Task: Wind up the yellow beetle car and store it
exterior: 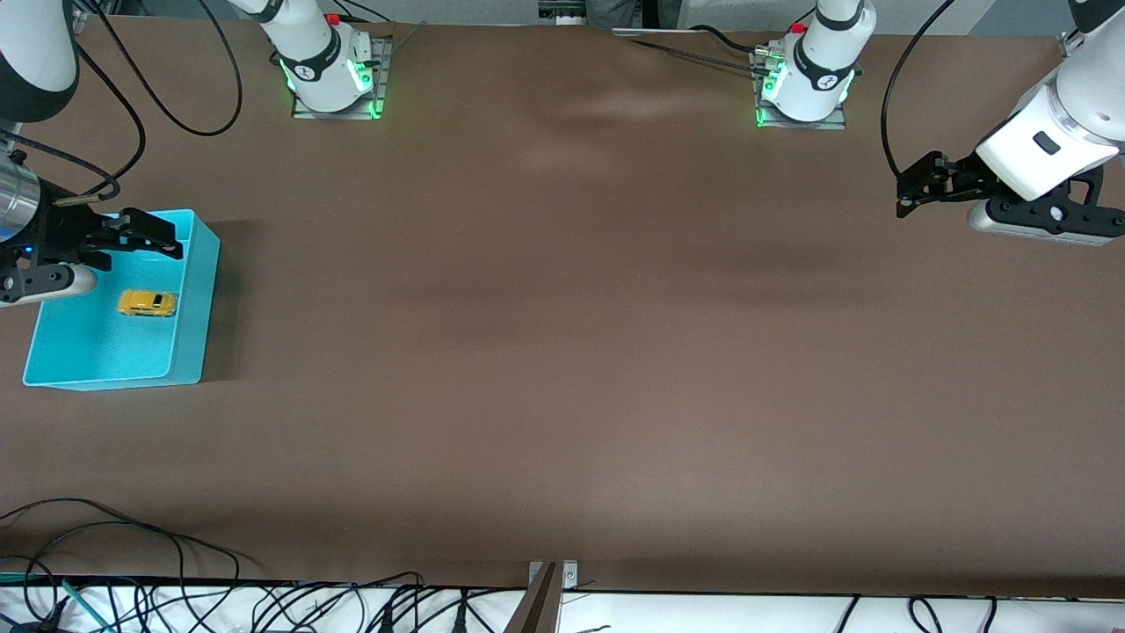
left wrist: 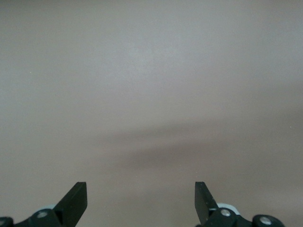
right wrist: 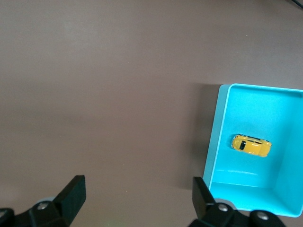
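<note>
The yellow beetle car [exterior: 147,303], a tiny rounded toy with dark windows, sits on its wheels inside the turquoise bin [exterior: 195,290] at the right arm's end of the table. The right gripper [exterior: 141,236] hangs over bare table beside the bin with fingers spread and empty. The left gripper [exterior: 923,185] waits over bare table at the left arm's end, well apart from the bin, fingers also spread.

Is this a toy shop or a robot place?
Probably a robot lab. Two white robot arms are bolted to a big brown table, loose cables trail along its edge, and one yellow beetle car sits in a turquoise bin.
</note>
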Tool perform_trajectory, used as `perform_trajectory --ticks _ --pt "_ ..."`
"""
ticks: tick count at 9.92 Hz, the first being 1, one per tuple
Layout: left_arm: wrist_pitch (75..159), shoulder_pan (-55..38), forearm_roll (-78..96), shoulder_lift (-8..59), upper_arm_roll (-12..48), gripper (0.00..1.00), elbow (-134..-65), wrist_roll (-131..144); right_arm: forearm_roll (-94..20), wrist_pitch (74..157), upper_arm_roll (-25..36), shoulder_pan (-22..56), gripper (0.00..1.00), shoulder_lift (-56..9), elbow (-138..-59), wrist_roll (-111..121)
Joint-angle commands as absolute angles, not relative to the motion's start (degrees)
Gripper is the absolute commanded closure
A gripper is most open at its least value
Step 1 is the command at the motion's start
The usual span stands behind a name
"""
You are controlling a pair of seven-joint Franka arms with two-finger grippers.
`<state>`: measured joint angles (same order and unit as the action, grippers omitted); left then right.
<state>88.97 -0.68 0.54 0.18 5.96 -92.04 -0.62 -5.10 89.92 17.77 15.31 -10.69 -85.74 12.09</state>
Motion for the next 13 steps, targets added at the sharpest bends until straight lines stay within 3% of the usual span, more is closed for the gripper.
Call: perform_trajectory --ticks 1,5,6,9,13 --pt "88.5 -0.4 1.4 -0.7 6.0 0.0 -92.3 -0.5 -3.9 88.7 17.6 15.6 0.0 -10.5 -85.0 11.1" --pt "88.5 -0.4 1.4 -0.7 6.0 0.0 -92.3 -0.5 -3.7 88.5 17.0 14.8 0.0 -10.5 -85.0 10.6" --pt "88.5 -0.4 1.4 -0.7 6.0 0.0 -92.3 -0.5 -3.7 88.5 14.8 12.6 0.0 -10.4 -85.0 10.1" --pt "88.5 -0.4 1.5 -0.7 6.0 0.0 -92.3 -0.5 -1.9 86.7 0.0 -0.8 0.0 -8.4 -85.3 5.0" --pt "88.5 -0.5 1.4 -0.7 6.0 0.0 -92.3 -0.5 -0.4 88.7 -1.9 -2.2 0.0 -3.5 -91.7 4.6"
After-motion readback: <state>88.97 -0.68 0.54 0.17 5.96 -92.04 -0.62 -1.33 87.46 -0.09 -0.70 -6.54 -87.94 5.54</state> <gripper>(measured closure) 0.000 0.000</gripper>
